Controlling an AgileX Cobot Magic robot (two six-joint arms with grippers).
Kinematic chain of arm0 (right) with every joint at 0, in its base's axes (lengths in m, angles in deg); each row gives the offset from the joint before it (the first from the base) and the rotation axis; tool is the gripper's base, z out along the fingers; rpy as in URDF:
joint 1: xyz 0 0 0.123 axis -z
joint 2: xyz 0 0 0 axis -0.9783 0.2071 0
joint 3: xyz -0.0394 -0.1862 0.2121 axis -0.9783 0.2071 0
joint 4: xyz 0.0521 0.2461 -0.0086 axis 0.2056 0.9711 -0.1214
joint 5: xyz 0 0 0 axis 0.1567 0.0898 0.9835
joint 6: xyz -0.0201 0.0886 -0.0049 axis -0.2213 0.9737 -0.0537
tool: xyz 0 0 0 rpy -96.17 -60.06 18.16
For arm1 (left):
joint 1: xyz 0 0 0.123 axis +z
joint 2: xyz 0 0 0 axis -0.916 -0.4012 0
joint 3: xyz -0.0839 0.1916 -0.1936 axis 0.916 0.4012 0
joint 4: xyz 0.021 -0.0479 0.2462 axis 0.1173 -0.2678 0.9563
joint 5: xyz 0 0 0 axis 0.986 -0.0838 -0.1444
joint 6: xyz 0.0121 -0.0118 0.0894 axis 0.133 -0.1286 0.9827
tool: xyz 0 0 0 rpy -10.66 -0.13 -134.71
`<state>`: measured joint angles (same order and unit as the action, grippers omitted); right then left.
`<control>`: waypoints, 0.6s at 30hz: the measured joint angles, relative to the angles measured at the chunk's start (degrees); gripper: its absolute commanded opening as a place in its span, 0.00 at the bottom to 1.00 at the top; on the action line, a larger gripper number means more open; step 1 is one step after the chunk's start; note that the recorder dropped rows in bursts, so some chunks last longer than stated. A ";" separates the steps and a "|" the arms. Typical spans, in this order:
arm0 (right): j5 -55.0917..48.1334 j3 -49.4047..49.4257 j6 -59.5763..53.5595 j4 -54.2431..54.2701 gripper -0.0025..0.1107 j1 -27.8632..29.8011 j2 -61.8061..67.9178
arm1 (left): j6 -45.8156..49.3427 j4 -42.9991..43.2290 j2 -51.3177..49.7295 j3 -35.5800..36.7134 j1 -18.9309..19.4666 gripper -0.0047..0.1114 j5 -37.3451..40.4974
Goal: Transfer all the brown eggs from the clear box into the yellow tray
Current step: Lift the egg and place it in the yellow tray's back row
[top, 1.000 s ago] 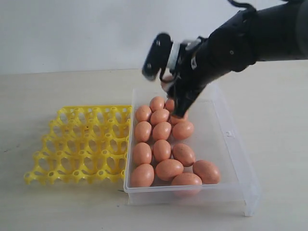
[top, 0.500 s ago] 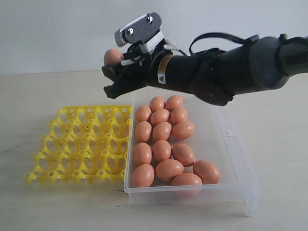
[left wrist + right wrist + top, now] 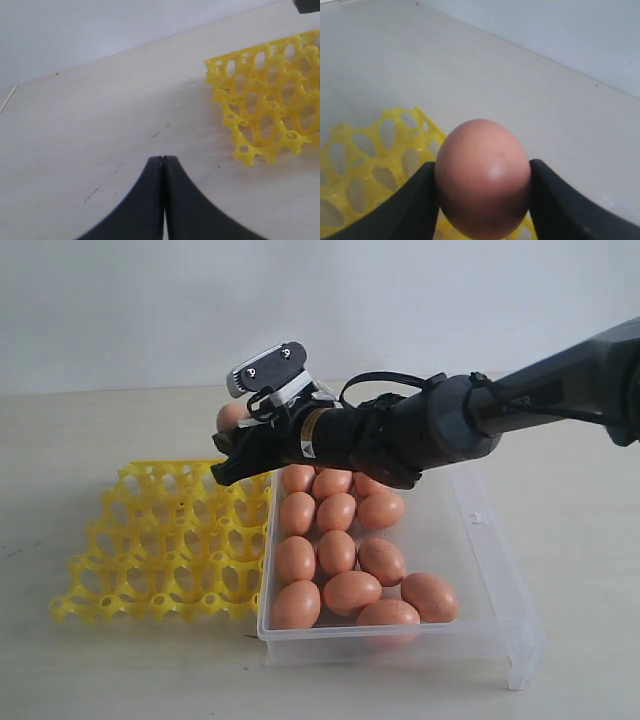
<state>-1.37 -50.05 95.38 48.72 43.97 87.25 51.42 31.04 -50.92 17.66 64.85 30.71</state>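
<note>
The right gripper [image 3: 483, 199], jaws wide, grasps a brown egg [image 3: 232, 417] over the yellow tray [image 3: 150, 545], lower than half a second before; the left gripper [image 3: 163, 165] is clenched.

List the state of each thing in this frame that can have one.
right gripper: shut on a brown egg
brown egg: lifted, clamped on both sides
left gripper: shut, empty
yellow tray: no egg visible in it
clear box: open-topped, holds the other eggs
other eggs: lying loose in the clear box
</note>
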 measured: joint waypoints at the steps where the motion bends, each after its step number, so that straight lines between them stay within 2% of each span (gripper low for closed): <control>1: -0.37 -0.14 0.00 0.66 0.02 0.00 0.40 | 0.00 0.00 0.00 0.00 0.00 0.04 0.00; 8: -1.44 -0.29 -0.57 1.55 0.02 0.00 1.60 | 0.00 0.00 0.00 0.00 0.00 0.04 0.00; 10: -1.46 -0.29 -0.89 1.71 0.05 0.10 1.60 | 0.00 0.00 0.00 0.00 0.00 0.04 0.00; 13: -1.57 -0.29 -1.05 1.71 0.16 0.31 1.60 | 0.00 0.00 0.00 0.00 0.00 0.04 0.00; 18: -1.67 -0.29 -1.05 1.83 0.40 0.55 1.60 | 0.00 0.00 0.00 0.00 0.00 0.04 0.00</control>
<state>-3.04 -50.34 94.33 50.55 44.52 88.85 51.42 31.04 -50.92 17.66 64.85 30.71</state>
